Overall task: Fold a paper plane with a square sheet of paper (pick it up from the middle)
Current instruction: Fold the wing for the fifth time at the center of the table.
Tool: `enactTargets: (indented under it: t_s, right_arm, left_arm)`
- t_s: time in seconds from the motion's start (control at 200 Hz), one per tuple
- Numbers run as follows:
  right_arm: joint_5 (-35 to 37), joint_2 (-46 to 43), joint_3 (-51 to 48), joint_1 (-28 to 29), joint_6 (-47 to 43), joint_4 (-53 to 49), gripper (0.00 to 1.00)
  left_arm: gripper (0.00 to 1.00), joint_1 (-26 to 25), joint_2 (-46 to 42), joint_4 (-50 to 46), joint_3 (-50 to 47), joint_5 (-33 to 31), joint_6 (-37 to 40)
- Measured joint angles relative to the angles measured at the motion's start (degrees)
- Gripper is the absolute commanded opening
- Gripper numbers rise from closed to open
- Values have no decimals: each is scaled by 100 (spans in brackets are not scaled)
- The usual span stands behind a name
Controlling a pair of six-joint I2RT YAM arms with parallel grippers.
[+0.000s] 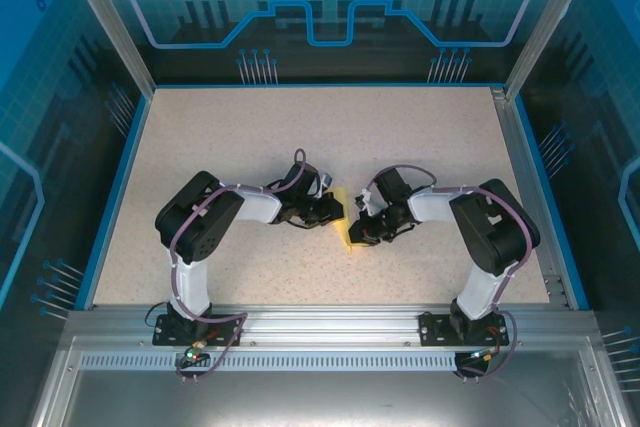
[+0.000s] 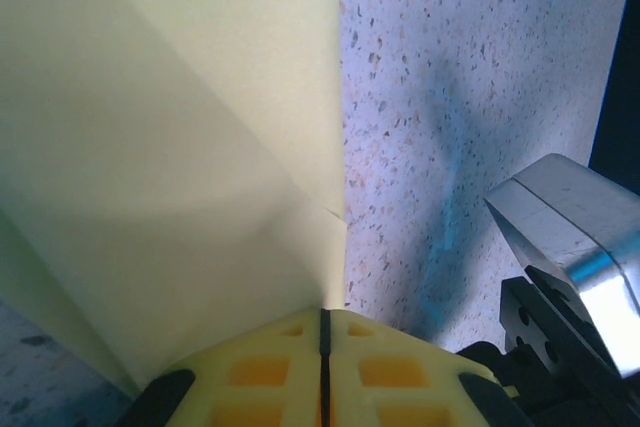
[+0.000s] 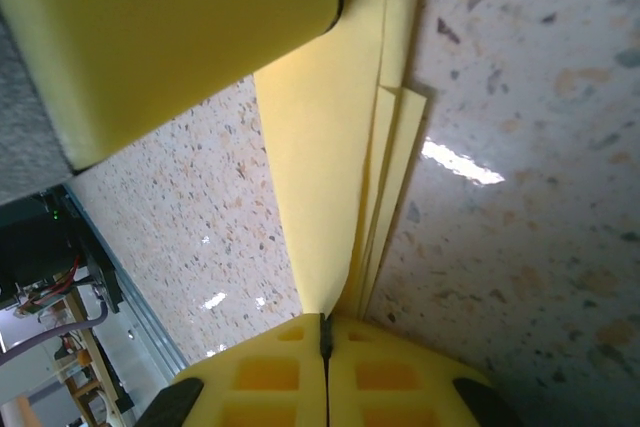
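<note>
While left arm point(image 1: 215, 212) and right arm point(image 1: 490, 222) meet near the top view's centre, the folded yellow paper point(image 1: 346, 232) sits between them, over the speckled surface point(image 1: 250, 137). Left tool point(image 2: 323, 332) — pads pressed together, paper edge pinched in the seam at its wrist view's bottom. Right tool point(image 3: 324, 332) — likewise closed on the layered folds.
</note>
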Motion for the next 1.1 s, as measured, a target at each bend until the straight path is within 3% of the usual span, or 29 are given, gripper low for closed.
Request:
enactTargets:
  t_s: [1.1]
  right_arm:
    - [92, -79, -20, 192, -160, -151, 13]
  left_arm:
    - [9, -4, 11, -90, 22, 79, -2]
